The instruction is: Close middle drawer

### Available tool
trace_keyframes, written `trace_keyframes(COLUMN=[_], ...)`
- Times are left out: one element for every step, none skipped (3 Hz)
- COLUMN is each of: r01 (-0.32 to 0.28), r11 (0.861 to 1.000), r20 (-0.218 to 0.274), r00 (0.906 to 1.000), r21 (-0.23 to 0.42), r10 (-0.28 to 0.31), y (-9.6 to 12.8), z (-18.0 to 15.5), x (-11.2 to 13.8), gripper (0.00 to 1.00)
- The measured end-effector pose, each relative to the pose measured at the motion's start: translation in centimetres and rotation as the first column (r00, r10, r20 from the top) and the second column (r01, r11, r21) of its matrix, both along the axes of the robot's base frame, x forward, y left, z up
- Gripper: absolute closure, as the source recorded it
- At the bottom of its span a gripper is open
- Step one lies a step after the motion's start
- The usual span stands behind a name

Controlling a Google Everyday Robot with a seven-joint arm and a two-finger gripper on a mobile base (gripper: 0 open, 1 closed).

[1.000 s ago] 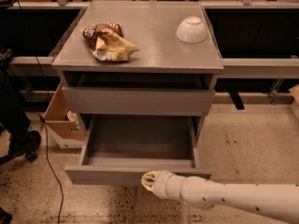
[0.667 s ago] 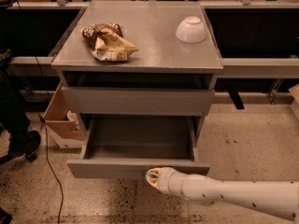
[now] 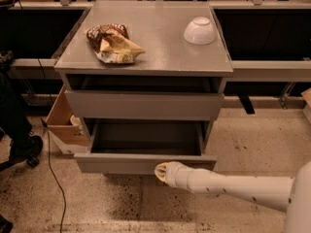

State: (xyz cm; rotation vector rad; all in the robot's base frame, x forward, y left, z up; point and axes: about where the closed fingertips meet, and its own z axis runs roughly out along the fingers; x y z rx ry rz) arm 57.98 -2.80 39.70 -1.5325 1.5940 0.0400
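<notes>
A grey cabinet (image 3: 146,47) stands in the middle of the camera view. One of its lower drawers (image 3: 121,163) is pulled out partway, and its dark inside (image 3: 146,137) looks empty. The drawer front above it (image 3: 146,106) sits nearly flush with the cabinet. My gripper (image 3: 163,173) is at the end of the white arm (image 3: 233,186) that reaches in from the lower right. Its tip is pressed against the open drawer's front panel, a little right of the middle.
A crumpled snack bag (image 3: 114,43) and an upturned white bowl (image 3: 199,31) lie on the cabinet top. A cardboard box (image 3: 63,120) stands at the cabinet's left. A black cable (image 3: 51,164) runs over the floor on the left. Dark shelving flanks both sides.
The open drawer has slid further into the cabinet. My gripper has moved forward with it, staying against the front panel.
</notes>
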Motion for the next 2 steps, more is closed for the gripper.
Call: trace_keyframes(r01=[0.005,0.000], r11=[1.000,1.000], r20=[0.016,0.035], r00=[0.9999,0.9994], r21=[-0.005,-0.006], r10=[-0.005,0.000], y=[-0.2,-0.1], z=[0.2,0.3], x=[1.0,2.5], gripper=[1.00,1.00])
